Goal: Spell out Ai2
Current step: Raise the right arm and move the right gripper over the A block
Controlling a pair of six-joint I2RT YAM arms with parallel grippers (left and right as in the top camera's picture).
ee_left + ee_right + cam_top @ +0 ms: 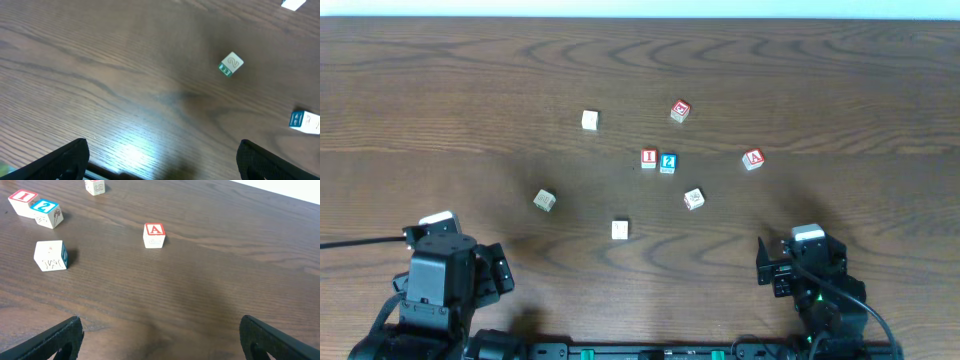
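A red "I" block (pixel 648 158) and a blue "2" block (pixel 668 163) sit touching, side by side, at the table's middle; both also show in the right wrist view, the "I" block (pixel 22 200) and the "2" block (pixel 46 211). A red "A" block (pixel 752 159) lies apart to their right and shows in the right wrist view (pixel 154 234). My left gripper (pixel 160 160) is open and empty at the near left. My right gripper (pixel 162 340) is open and empty at the near right, well short of the "A" block.
Other letter blocks lie scattered: a red one (pixel 680 111) at the back, a plain one (pixel 590 120), one at the left (pixel 544 200), one near the front (pixel 620 229), and one (pixel 693 198) below the "2" block. The table's far edge (pixel 640 18) runs along the top.
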